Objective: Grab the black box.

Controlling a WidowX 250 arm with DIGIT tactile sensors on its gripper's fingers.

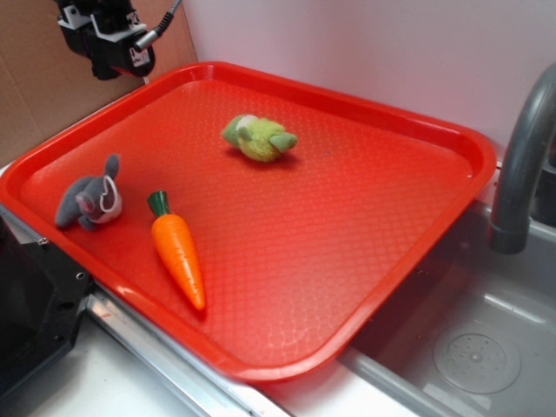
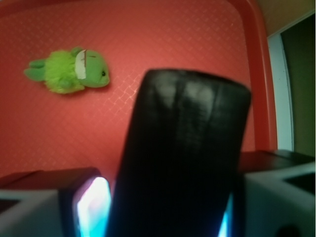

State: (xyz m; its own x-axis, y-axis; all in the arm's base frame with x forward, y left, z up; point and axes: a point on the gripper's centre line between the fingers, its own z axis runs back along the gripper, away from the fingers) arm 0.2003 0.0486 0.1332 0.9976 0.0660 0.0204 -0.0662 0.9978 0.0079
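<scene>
Jaws are clamped on the black box (image 2: 182,153), held up off the red tray (image 1: 382,261) past its far left corner. On the tray, the green plush (image 1: 259,137) is seen well apart from the carrot (image 1: 178,249) and grey mouse (image 1: 91,195).

Readable text: none in either view.
Red tray (image 1: 417,130): embossed diamond texture only; no lettering or brand.
Black box (image 2: 182,148): plain matte faces above the tray; no label or number.
Gripper (image 1: 109,39): white patches on its body beyond the tray's far left corner; too blurred to read.
Toys on the tray: no tags legible.
</scene>
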